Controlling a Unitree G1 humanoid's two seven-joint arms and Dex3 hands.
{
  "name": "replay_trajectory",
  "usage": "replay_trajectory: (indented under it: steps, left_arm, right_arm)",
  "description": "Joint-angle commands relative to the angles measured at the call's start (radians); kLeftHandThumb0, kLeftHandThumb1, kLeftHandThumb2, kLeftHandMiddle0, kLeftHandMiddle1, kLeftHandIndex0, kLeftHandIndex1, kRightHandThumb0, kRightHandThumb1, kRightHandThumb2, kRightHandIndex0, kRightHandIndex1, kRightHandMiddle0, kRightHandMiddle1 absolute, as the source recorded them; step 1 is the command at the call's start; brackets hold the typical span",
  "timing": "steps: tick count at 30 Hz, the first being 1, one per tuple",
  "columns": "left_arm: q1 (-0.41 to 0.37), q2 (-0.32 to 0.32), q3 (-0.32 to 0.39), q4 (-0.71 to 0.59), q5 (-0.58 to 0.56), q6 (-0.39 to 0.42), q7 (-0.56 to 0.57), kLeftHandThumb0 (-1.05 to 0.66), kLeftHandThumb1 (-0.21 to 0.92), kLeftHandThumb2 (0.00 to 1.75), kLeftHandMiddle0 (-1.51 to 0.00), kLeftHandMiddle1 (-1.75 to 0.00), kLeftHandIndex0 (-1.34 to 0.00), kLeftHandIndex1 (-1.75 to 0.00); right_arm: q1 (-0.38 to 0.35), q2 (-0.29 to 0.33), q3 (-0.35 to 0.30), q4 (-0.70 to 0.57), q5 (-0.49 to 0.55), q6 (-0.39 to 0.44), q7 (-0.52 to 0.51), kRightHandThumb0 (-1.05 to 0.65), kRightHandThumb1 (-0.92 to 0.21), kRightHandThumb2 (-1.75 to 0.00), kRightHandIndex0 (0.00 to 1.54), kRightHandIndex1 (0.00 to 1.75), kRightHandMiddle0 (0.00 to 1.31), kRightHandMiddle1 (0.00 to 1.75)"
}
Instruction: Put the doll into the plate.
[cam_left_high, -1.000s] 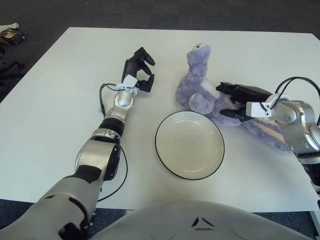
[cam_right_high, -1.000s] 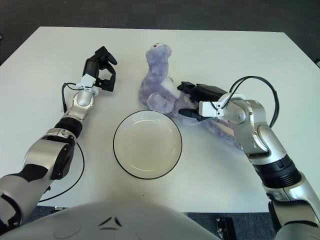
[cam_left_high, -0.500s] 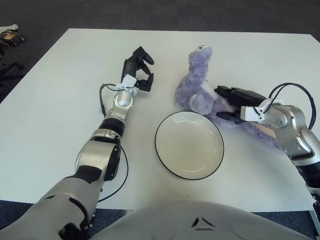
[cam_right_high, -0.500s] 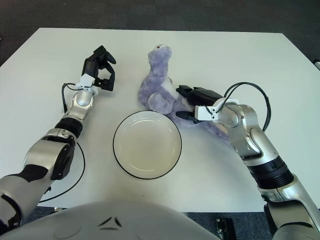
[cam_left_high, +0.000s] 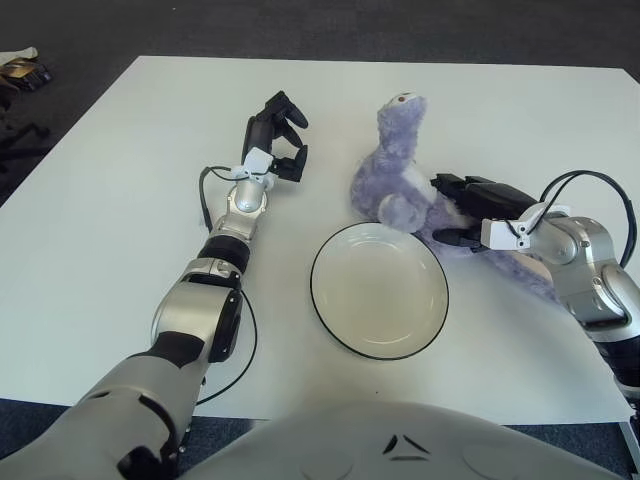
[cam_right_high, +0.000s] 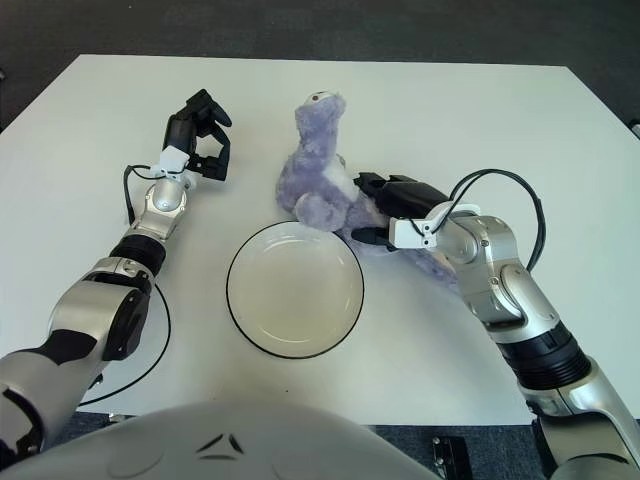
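A soft purple plush doll (cam_left_high: 405, 185) with a long neck sits on the white counter (cam_left_high: 100, 220) just beyond the round white plate with a thin dark rim (cam_left_high: 379, 289), its front paw close to the plate's far rim and possibly overlapping it. Its head stands upright toward the far side, and its body and tail trail away to the robot's right and slightly nearer, so the long axis runs from upper left to lower right, passing beside the plate's right edge. The right robot hand (cam_left_high: 470, 210) lies against the doll's midsection from the right, its dark fingers (cam_left_high: 452, 183) spread around the plush body, one above and one below; whether they already press into the fabric firmly enough to hold it I cannot tell. This is clearly the nearer of the 2 hands. The left robot hand (cam_left_high: 277, 140) shows well apart to the left of the doll, fingers curled and holding nothing. The plate is bare, so the placing is not yet done. The coming move turns on a short carry: the plate lies toward the robot and slightly left of the grasp point, so the doll needs lifting and drawing that way.
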Motion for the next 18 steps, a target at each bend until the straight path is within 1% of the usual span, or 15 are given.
replay_trajectory:
  steps: [1, 2, 3, 4, 6, 7, 9, 10, 12, 13, 14, 15, 16, 17, 18]
  left_arm:
    - [0.009, 0.001, 0.01, -0.003, -0.017, 0.0, -0.008, 0.0, -0.04, 1.64, -0.91, -1.5, -0.71, -1.75]
    - [0.009, 0.001, 0.01, -0.003, -0.018, 0.0, -0.008, 0.0, -0.04, 1.64, -0.91, -1.5, -0.71, -1.75]
    - [0.009, 0.0, 0.011, -0.003, -0.02, 0.0, -0.009, 0.0, -0.04, 1.64, -0.91, -1.5, -0.72, -1.75]
    - [0.009, -0.001, 0.011, -0.003, -0.021, 0.0, -0.009, 0.0, -0.04, 1.64, -0.91, -1.51, -0.72, -1.75]
    - [0.008, -0.001, 0.011, -0.004, -0.023, 0.001, -0.008, 0.0, -0.04, 1.64, -0.9, -1.52, -0.72, -1.75]
    - [0.008, -0.001, 0.01, -0.005, -0.023, 0.002, -0.007, 0.0, -0.04, 1.65, -0.89, -1.53, -0.72, -1.75]
    - [0.007, 0.0, 0.009, -0.004, -0.022, 0.003, -0.005, 0.0, -0.04, 1.65, -0.88, -1.54, -0.73, -1.75]
    - [0.006, 0.0, 0.009, -0.005, -0.022, 0.003, -0.004, 0.0, -0.04, 1.65, -0.88, -1.54, -0.73, -1.75]
    - [0.006, 0.0, 0.009, -0.006, -0.022, 0.003, -0.004, 0.0, -0.04, 1.66, -0.86, -1.57, -0.74, -1.75]
    - [0.006, 0.0, 0.009, -0.006, -0.023, 0.003, -0.007, 0.0, -0.04, 1.66, -0.86, -1.57, -0.74, -1.75]
    - [0.006, 0.0, 0.009, -0.006, -0.025, 0.003, -0.008, 0.0, -0.04, 1.66, -0.85, -1.58, -0.74, -1.75]
    - [0.006, -0.001, 0.01, -0.006, -0.028, 0.003, -0.013, 0.0, -0.04, 1.66, -0.85, -1.59, -0.73, -1.75]
    - [0.006, -0.001, 0.011, -0.007, -0.031, 0.004, -0.016, 0.0, -0.04, 1.66, -0.85, -1.59, -0.73, -1.75]
    - [0.006, -0.002, 0.012, -0.007, -0.034, 0.005, -0.018, 0.0, -0.04, 1.66, -0.86, -1.58, -0.73, -1.75]
    - [0.006, -0.003, 0.013, -0.008, -0.036, 0.005, -0.02, 0.0, -0.04, 1.65, -0.86, -1.58, -0.72, -1.75]
  right_arm:
    - [0.068, 0.025, 0.013, 0.011, -0.037, 0.028, -0.019, -0.48, -0.45, -0.9, 0.01, 0.98, 0.0, 1.09]
    - [0.071, 0.027, 0.013, 0.009, -0.048, 0.029, -0.031, -0.41, -0.38, -0.99, 0.0, 1.12, 0.01, 1.18]
    - [0.074, 0.027, 0.015, 0.006, -0.071, 0.028, -0.048, -0.31, -0.34, -1.06, 0.0, 1.24, 0.0, 1.26]
    - [0.077, 0.026, 0.016, 0.004, -0.087, 0.028, -0.06, -0.29, -0.31, -1.09, 0.0, 1.3, 0.01, 1.29]
    - [0.08, 0.024, 0.024, 0.004, -0.144, 0.025, -0.094, -0.22, -0.25, -1.16, 0.0, 1.46, 0.04, 1.39]
    - [0.082, 0.025, 0.026, 0.005, -0.172, 0.025, -0.114, -0.21, -0.25, -1.18, 0.0, 1.49, 0.05, 1.41]
    - [0.085, 0.033, 0.027, 0.009, -0.207, 0.026, -0.142, -0.18, -0.23, -1.22, 0.0, 1.61, 0.12, 1.52]
    - [0.09, 0.044, 0.022, 0.012, -0.222, 0.032, -0.166, -0.18, -0.23, -1.22, 0.0, 1.64, 0.13, 1.55]
    - [0.097, 0.058, 0.015, 0.014, -0.239, 0.038, -0.193, -0.08, -0.22, -1.29, 0.02, 1.7, 0.2, 1.64]
    - [0.101, 0.069, 0.011, 0.014, -0.249, 0.049, -0.206, -0.07, -0.21, -1.3, 0.02, 1.71, 0.21, 1.65]
    - [0.104, 0.077, 0.009, 0.013, -0.257, 0.055, -0.214, -0.04, -0.3, -1.23, 0.14, 1.72, 0.33, 1.63]
    - [0.106, 0.085, 0.006, 0.014, -0.268, 0.067, -0.222, -0.03, -0.33, -1.21, 0.18, 1.73, 0.38, 1.62]
    - [0.108, 0.091, 0.003, 0.014, -0.277, 0.075, -0.227, -0.02, -0.32, -1.25, 0.27, 1.73, 0.45, 1.66]
    - [0.11, 0.101, 0.0, 0.016, -0.289, 0.083, -0.241, -0.02, -0.32, -1.27, 0.3, 1.74, 0.48, 1.67]
    - [0.112, 0.111, -0.004, 0.019, -0.299, 0.089, -0.258, -0.01, -0.28, -1.33, 0.38, 1.74, 0.53, 1.69]
